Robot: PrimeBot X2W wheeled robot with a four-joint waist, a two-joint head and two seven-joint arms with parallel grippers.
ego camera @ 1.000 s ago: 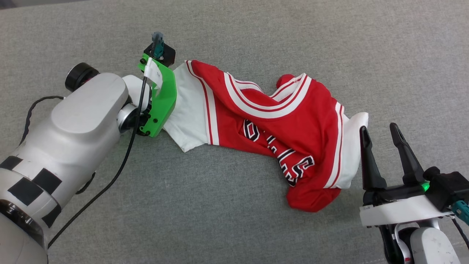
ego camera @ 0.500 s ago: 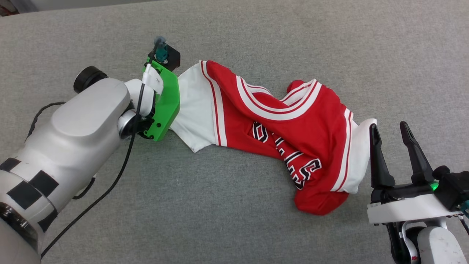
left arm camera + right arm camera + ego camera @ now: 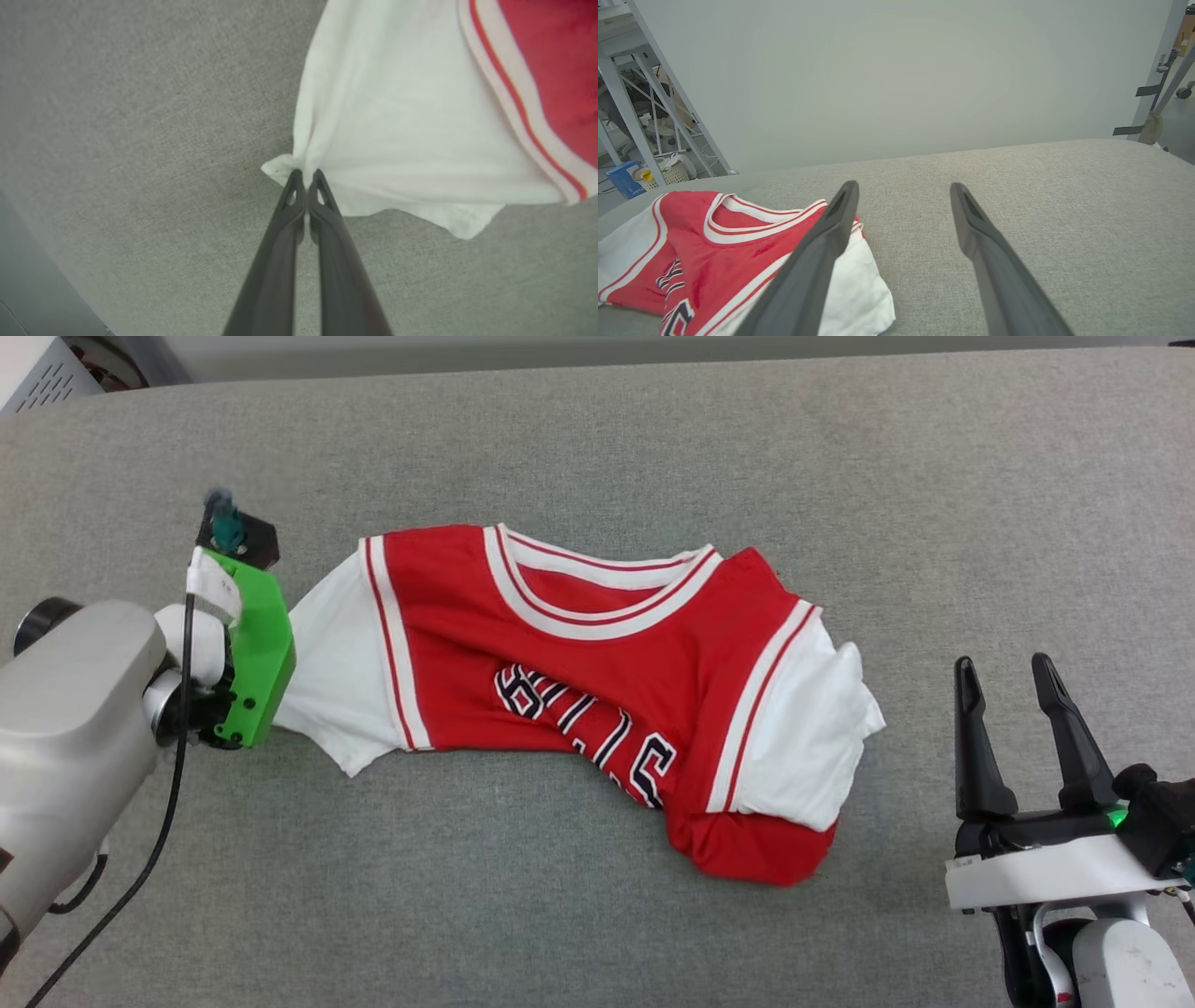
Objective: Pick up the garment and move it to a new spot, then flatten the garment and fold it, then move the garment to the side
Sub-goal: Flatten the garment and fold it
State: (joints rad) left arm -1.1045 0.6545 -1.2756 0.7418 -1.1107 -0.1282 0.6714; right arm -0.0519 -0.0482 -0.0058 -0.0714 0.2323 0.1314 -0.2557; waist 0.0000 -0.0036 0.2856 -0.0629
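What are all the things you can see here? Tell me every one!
Jersey T-shirt: one, red with white sleeves and striped trim, rumpled in the middle of the surface.
Cloth-covered surface: one, grey, under the shirt.
Wall: one, pale, behind the surface.
Metal frame: one, pale grey, far left in the right wrist view.
Basket: one, white, by the frame.
Box: one, blue, beside the basket.
Left gripper: one, dark fingers, shut on a white sleeve.
Right gripper: one, dark fingers, open, beside the other sleeve, not touching.
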